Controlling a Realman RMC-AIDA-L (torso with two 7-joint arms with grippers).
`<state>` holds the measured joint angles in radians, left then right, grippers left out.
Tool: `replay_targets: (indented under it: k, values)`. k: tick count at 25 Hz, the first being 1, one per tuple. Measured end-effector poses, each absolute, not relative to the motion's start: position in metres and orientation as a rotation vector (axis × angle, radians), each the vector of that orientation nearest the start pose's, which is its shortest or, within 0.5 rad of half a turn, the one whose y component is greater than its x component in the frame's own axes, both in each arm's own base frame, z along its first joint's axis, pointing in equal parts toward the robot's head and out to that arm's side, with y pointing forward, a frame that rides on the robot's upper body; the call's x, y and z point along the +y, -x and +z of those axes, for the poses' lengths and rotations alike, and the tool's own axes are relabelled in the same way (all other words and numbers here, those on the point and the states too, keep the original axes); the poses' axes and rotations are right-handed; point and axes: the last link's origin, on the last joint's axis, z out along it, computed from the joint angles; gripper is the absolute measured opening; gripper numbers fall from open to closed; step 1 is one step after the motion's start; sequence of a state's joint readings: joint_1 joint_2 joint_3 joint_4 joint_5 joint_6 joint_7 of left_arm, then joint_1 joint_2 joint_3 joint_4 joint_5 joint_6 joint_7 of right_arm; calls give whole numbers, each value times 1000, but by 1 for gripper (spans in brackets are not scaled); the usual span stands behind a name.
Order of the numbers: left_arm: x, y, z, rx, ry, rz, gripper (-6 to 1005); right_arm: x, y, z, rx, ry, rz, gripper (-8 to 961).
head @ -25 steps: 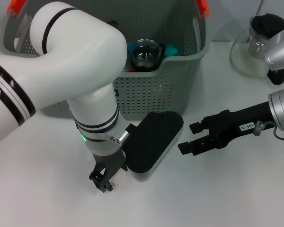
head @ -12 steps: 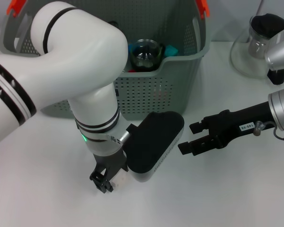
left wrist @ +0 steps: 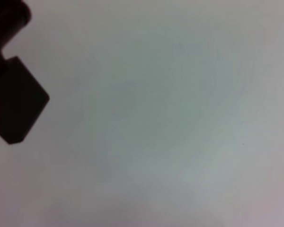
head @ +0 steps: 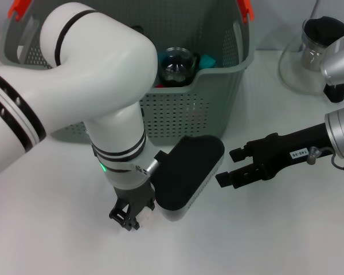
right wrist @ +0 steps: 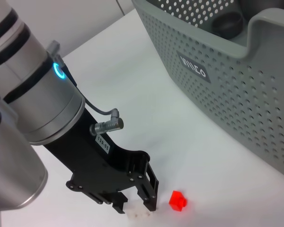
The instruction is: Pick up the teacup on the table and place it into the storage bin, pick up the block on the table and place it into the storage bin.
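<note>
The storage bin (head: 218,97) (right wrist: 236,80), a grey-green perforated basket, stands at the back of the table. Inside it sits a glass teacup (head: 175,66). My left gripper (head: 126,219) (right wrist: 136,205) points down at the table in front of the bin. In the right wrist view its fingers are open and straddle a small white block (right wrist: 138,215). A small red block (right wrist: 177,200) lies just beside it. In the head view the red block is hidden behind the left arm. My right gripper (head: 228,167) hovers open and empty to the right of the left wrist.
A glass jug with a black lid (head: 312,51) stands at the back right. Orange handle clips (head: 246,10) stick up from the bin's rim. Bare white table (head: 264,235) lies in front of both arms.
My left gripper has stayed in place and is closing over the white block, which still shows in the head view. The right arm has not moved.
</note>
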<state>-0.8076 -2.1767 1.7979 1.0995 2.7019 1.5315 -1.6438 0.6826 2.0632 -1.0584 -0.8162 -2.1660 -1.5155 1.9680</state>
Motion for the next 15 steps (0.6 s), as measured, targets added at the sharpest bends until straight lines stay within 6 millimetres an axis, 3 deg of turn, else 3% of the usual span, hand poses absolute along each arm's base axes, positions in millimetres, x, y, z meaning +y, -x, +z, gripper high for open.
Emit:
replay_targets:
  k: [5,8,12,15]
  values:
    - [321,146,-99,913,2981,1162,412,358,-204,-26,917,2962,161,924]
    - [322,141,-92,878,2994,1142,413,358,-204,-26,918,2961,162,924]
    - [321,130,-72,751,3086,1019,413,357,-205,-25,919,2962,161,924]
    - [323,121,-46,581,3184,810,413,357,-206,-24,921,2962,158,924]
